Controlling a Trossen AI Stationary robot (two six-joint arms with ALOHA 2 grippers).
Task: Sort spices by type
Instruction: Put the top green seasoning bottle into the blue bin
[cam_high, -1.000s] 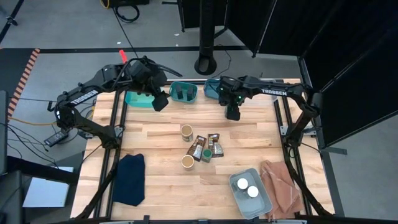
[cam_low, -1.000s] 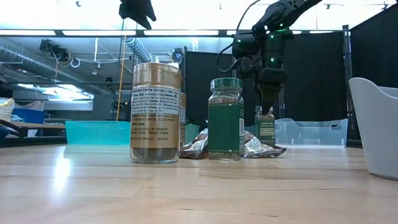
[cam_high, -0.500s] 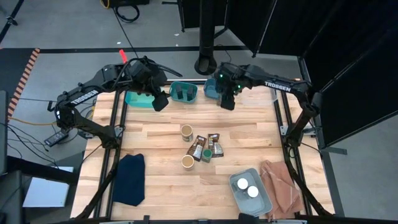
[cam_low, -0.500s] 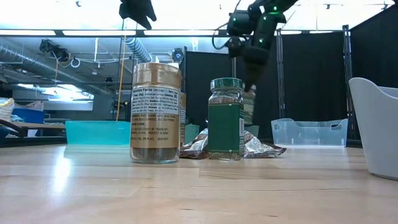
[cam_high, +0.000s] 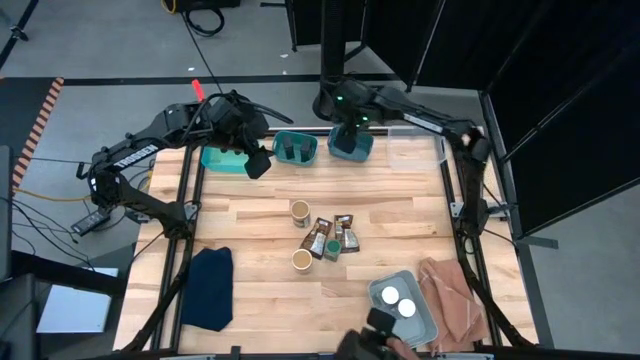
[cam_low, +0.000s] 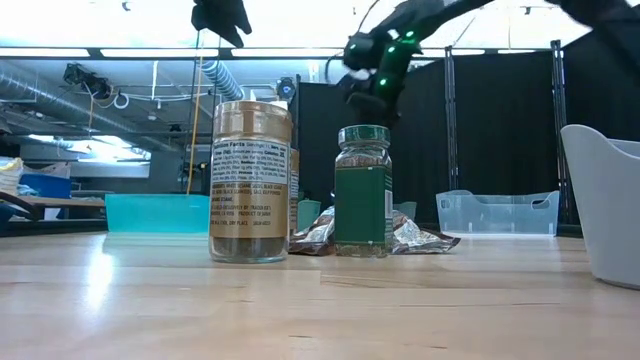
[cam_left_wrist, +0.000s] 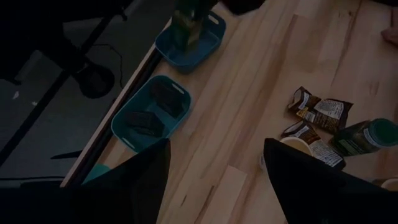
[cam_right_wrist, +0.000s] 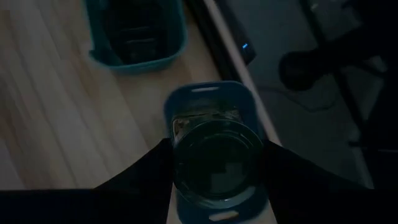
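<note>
Right pincer (cam_right_wrist: 217, 163) holds a green-lidded jar (cam_right_wrist: 217, 152) above the blue bin's rim (cam_right_wrist: 208, 89).

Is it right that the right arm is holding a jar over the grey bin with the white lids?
No. The right gripper holds the jar over the blue bin at the table's far edge, as the right wrist view shows, not over the grey bin.

Right gripper (cam_right_wrist: 214, 163) — jaws clamped on a spice jar (cam_right_wrist: 217, 152); blue bin (cam_right_wrist: 180, 99) directly below stands open, its walls close around the jar — bare bench (cam_right_wrist: 56, 130) beside.
</note>
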